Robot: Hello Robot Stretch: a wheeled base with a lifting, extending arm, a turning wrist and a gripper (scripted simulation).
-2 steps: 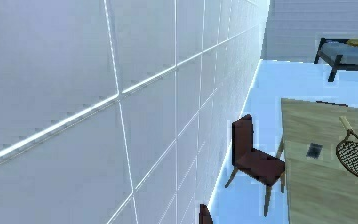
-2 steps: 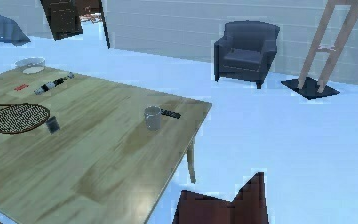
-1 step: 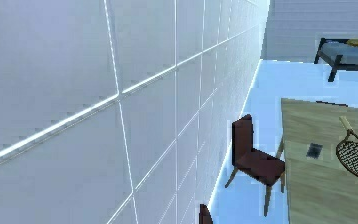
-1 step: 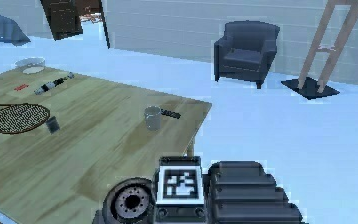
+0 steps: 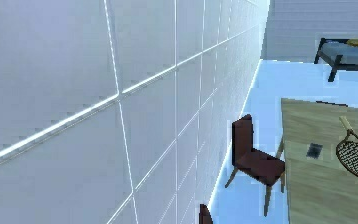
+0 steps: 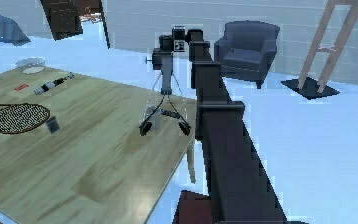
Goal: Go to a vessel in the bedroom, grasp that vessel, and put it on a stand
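In the forward view you face a pale grey panelled wall (image 5: 77, 110), with a dark red-brown wooden chair (image 5: 255, 152) standing just beside a light wooden desk (image 5: 312, 190) that carries a dark-strung oval racket (image 5: 355, 152); far off at the upper right stands a dark-framed bed with blue-grey bedding (image 5: 347, 52), so I judge the bedroom and its vessel lie that way, well apart from you. In the arm side view the dark square arm (image 6: 222, 140) reaches out by the desk, and the end effector (image 6: 164, 127) shows against the desk's edge, holding nothing; whether its fingers stand apart or together you cannot tell. A small pale shallow shape (image 6: 29, 65) on the desk's far corner is too small to name. Expect the vessel to be stiff, light, smooth and perhaps breakable, so plan to take it by the rim or wall; no writing can be read
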